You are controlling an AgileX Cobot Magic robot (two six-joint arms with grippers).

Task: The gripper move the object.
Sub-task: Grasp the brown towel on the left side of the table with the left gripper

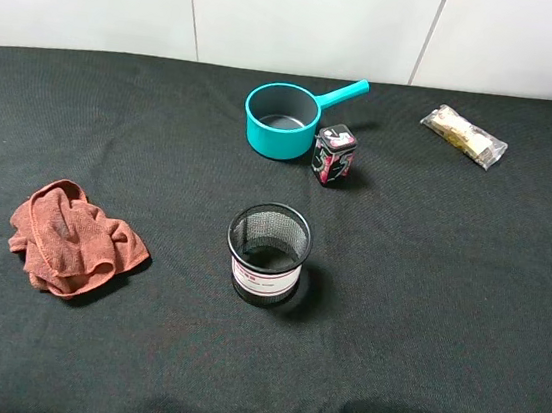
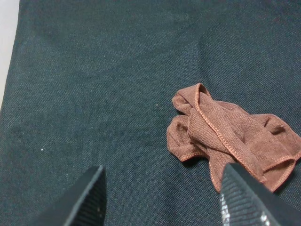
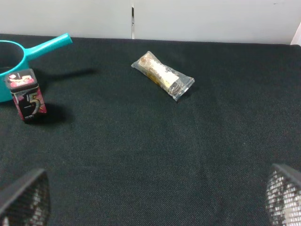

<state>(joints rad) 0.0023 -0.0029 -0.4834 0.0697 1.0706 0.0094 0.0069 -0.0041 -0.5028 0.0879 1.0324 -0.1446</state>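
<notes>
Left hand part open, crumpled rust-red cloth just ahead, not touching.

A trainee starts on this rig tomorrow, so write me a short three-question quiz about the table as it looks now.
1. True or false: the small tin stands upright beside the teal saucepan.
2. Which thing lies nearest the left gripper? A) red-brown cloth B) snack packet C) mesh cup
3. Fill in: the right gripper is ____ and holds nothing.
Key: 1 true; 2 A; 3 open.
</notes>
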